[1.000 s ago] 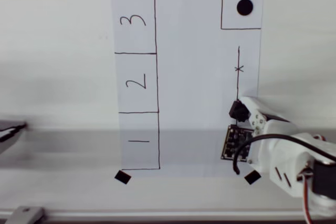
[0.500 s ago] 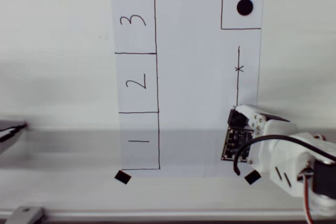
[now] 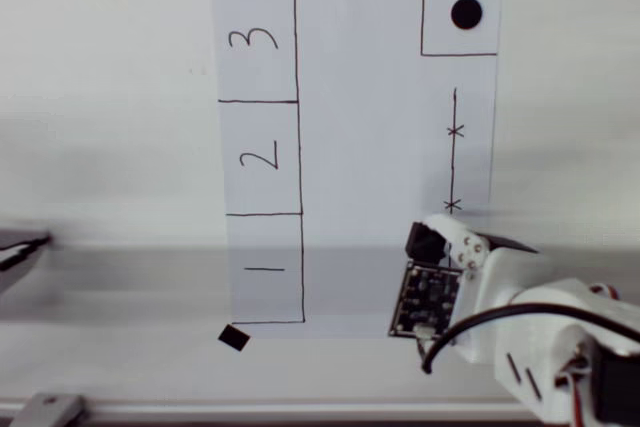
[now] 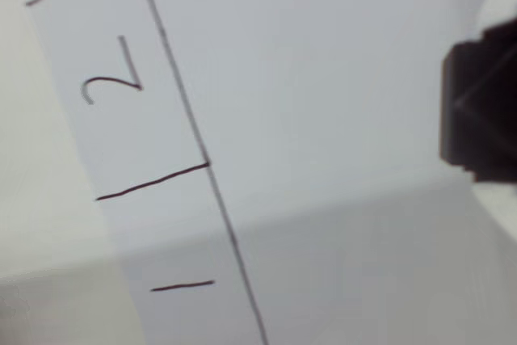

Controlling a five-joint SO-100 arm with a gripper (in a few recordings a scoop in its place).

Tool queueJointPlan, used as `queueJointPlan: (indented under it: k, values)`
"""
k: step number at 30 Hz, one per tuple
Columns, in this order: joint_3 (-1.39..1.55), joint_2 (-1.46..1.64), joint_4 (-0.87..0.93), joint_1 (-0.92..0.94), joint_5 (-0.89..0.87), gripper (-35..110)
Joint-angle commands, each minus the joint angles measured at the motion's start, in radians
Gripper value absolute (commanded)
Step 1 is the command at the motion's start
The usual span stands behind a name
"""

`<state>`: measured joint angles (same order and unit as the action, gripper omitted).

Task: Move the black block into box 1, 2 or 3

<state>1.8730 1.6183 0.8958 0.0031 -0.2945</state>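
The small black block (image 3: 424,243) sits between the white fingers of my gripper (image 3: 430,238), which is shut on it, over the lower right part of the white paper (image 3: 360,147). Box 1 (image 3: 265,269), a pen rectangle marked with a short dash, lies well to the left of the block at the paper's lower left. In the wrist view the block (image 4: 478,111) fills the right edge, with white fingers (image 4: 502,6) around it. Box 1 (image 4: 174,256) and its dash show at the lower left there.
Boxes 2 (image 3: 260,157) and 3 (image 3: 255,40) stack above box 1. A drawn square with a flat black dot (image 3: 466,13) is at the top right, above a pen line with x marks (image 3: 455,131). Black tape squares (image 3: 233,337) hold the paper's corners.
My gripper has carried the black block leftward and down the picture, away from the pen line. The line's lower x mark is now uncovered.
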Motion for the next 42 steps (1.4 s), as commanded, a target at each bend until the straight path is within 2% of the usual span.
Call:
queueJointPlan:
  k: [1,8,22,27,42]
  values:
    - [-0.124,0.008,0.032,-0.035,-0.021,0]
    - [-0.236,-0.106,0.026,-0.083,-0.041,0]
    - [-0.724,-0.511,0.032,-0.104,-0.115,0]
    - [-0.877,-0.591,0.1,-0.092,-0.133,0]
    - [-0.997,-0.718,0.124,-0.084,-0.124,0]
